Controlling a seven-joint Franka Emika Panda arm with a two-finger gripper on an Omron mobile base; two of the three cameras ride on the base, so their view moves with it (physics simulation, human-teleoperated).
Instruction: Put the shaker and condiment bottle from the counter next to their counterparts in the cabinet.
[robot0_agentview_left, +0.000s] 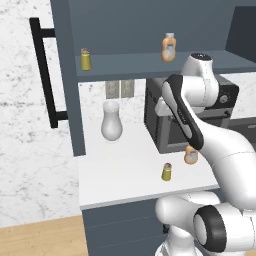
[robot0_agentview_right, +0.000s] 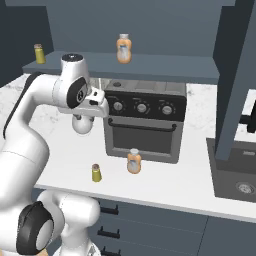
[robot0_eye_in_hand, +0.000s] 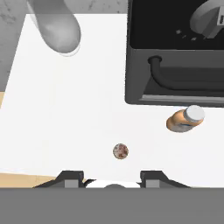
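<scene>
Hand view: gripper (robot0_eye_in_hand: 113, 178) looks down over shaker (robot0_eye_in_hand: 120, 151).

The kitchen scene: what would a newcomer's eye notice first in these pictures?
First comes the white robot arm, raised over the white counter in front of the black toaster oven. Next, the pairs: one orange condiment bottle and one yellow-green shaker stand on the counter, and their twins, bottle and shaker, stand on the cabinet shelf above. A white vase stands further back.

Counter (robot0_agentview_left: 125, 175) with shaker (robot0_agentview_left: 167, 172), condiment bottle (robot0_agentview_left: 190, 156)
</scene>
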